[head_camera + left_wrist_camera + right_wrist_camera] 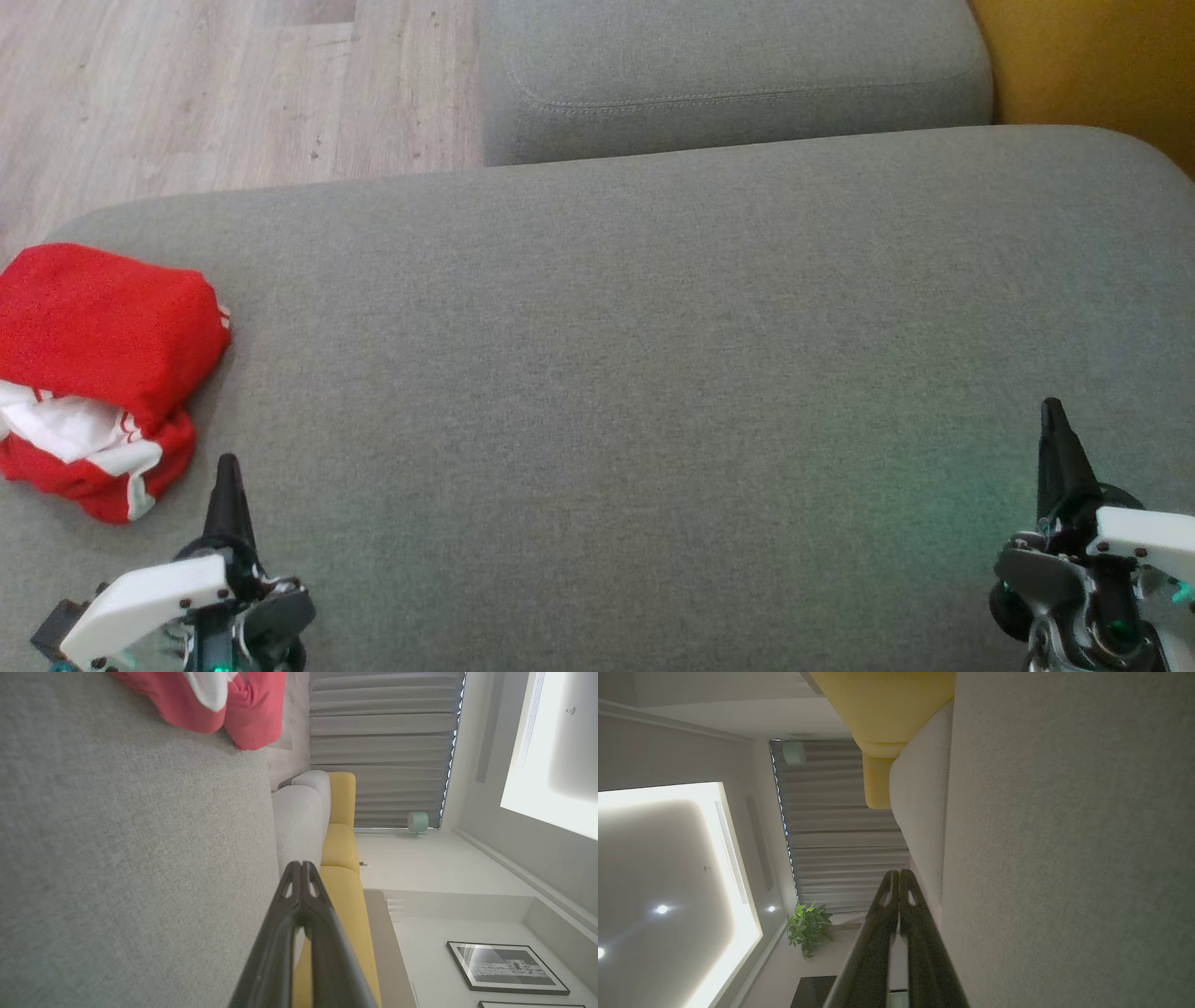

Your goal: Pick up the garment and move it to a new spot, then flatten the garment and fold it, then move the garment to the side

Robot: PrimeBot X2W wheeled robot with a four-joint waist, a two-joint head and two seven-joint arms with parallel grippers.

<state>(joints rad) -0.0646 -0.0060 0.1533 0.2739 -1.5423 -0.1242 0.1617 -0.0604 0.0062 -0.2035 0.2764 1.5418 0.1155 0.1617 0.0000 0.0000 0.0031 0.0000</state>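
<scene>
Seemingly the last step. The garment (98,364) lies as a compact red-and-white bundle just ahead of your left gripper (229,481) and outboard of it, on the grey cushion (653,373). It is not touching the fingers; a strip of bare fabric lies between. The right gripper (1055,420) is well apart from it, across the whole seat.

Left gripper: both fingers pressed together to a single point, nothing between them. Right gripper: the same, tips meeting, empty. Both point forward over the cushion.

Judgement: the bundle looks folded, though loosely. A white layer spills out under the red top fold on the side nearest the left fingers. If the move to the side is the step in hand, it reads as nearly or wholly done.

If you shift it further:
- Spread the left fingers wide before approaching.
- Come in low along the cushion, from the side that faces the fingers.
- Take every layer, not just the top flap, or the fold will likely peel open.
- Slide rather than lift; soft cloth will probably sag and unfold when hung.
- Mind the cushion's rounded corner beyond the bundle. Overshoot and it may drop to the wood floor (187,93).
</scene>
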